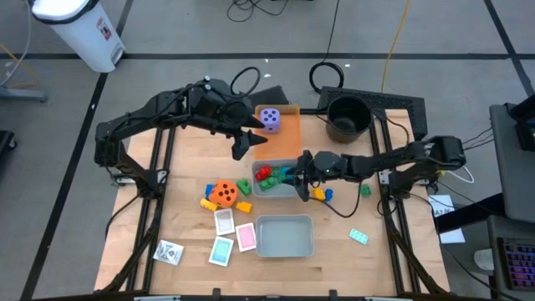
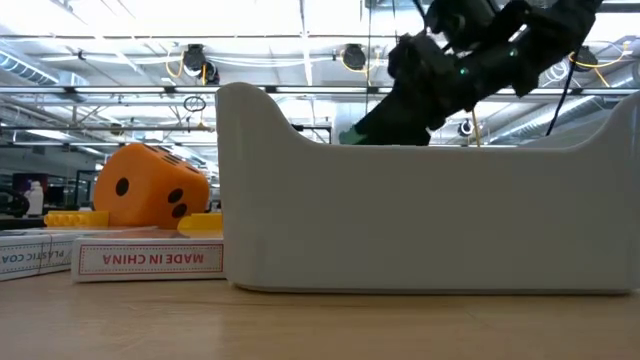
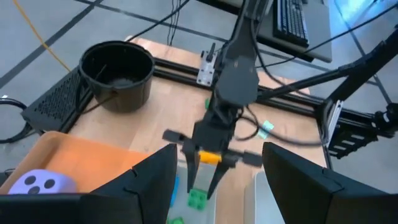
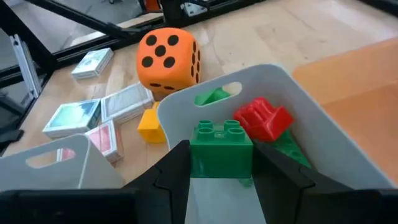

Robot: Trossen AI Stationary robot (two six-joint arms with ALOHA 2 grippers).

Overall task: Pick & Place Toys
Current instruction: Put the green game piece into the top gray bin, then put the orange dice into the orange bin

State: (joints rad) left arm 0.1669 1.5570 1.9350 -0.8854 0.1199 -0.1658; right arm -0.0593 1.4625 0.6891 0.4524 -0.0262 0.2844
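**Green brick held over the grey tray**

High view: the right end effector (image 1: 298,173) reaches in from the right and sits at the right end of the upper grey tray (image 1: 276,194), where red and green bricks lie. The left end effector (image 1: 244,144) hangs over the flat orange tray (image 1: 284,142), near the purple die (image 1: 269,119). The orange die (image 1: 223,193), yellow bricks and cards lie on the tabletop (image 1: 180,217) left of the trays.

Low view: the right arm comes down behind the near tray's wall; its fingers show just above the rim.

Left wrist view: the left end effector's fingers (image 3: 149,186) stand apart, empty, facing the right arm.

Right wrist view: the right end effector is clamped on a green brick (image 4: 221,149), long axis across the fingers, directly above the tray's interior beside the red brick (image 4: 264,119). The drop spot lies straight below, so I judge release is next.
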